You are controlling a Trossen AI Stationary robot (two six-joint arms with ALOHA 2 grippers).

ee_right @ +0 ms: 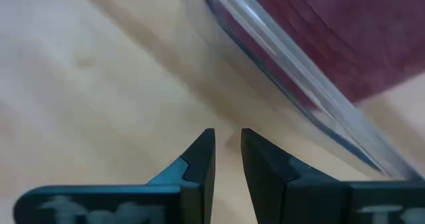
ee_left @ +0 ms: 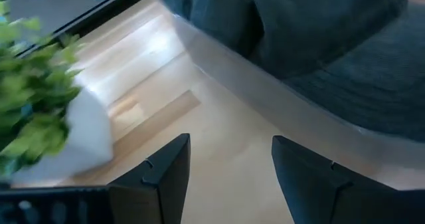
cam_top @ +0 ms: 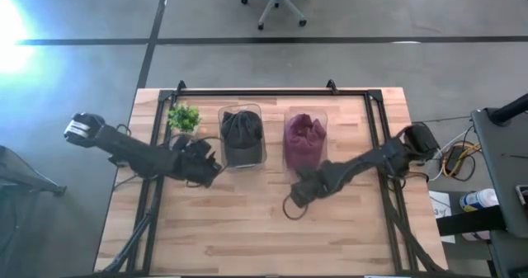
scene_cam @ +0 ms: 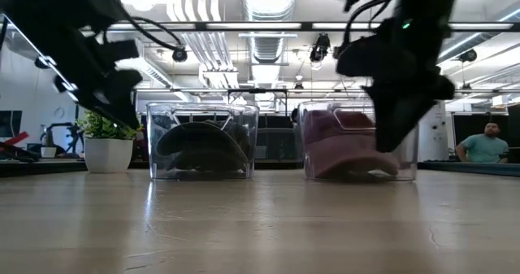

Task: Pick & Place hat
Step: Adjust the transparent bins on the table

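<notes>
Overhead and level views of a wooden table [cam_top: 247, 228] bearing two clear bins side by side at its far half. The left bin [cam_top: 241, 138] holds a dark hat [cam_top: 242, 131]; the right bin [cam_top: 304, 139] holds a maroon hat [cam_top: 304, 136]. Each hat sits crumpled within its own walls, as the low view confirms, so neither has yet been lifted out. A small potted plant [cam_top: 184, 117] stands just beside the dark hat's bin, on the side away from the other bin, near the table's far left corner.

Your left gripper [cam_top: 205, 164] hangs near the front left corner of the dark hat's bin, between it and the plant. Its wrist view shows the two fingers [ee_left: 163, 177] spread wide with only bare tabletop between them — empty, and angled along the bin wall rather than over its mouth.

Your right gripper [cam_top: 295, 197] sits in front of the maroon hat's bin, low over open wood. Its fingers [ee_right: 199, 159] stand almost together, a narrow slit between them, and nothing lies in that slit — so it holds nothing.

Judged from this, both arms are staged outside the bins; to take either hat you would need to rise over a rim, since the clear walls bar a sideways approach
</notes>
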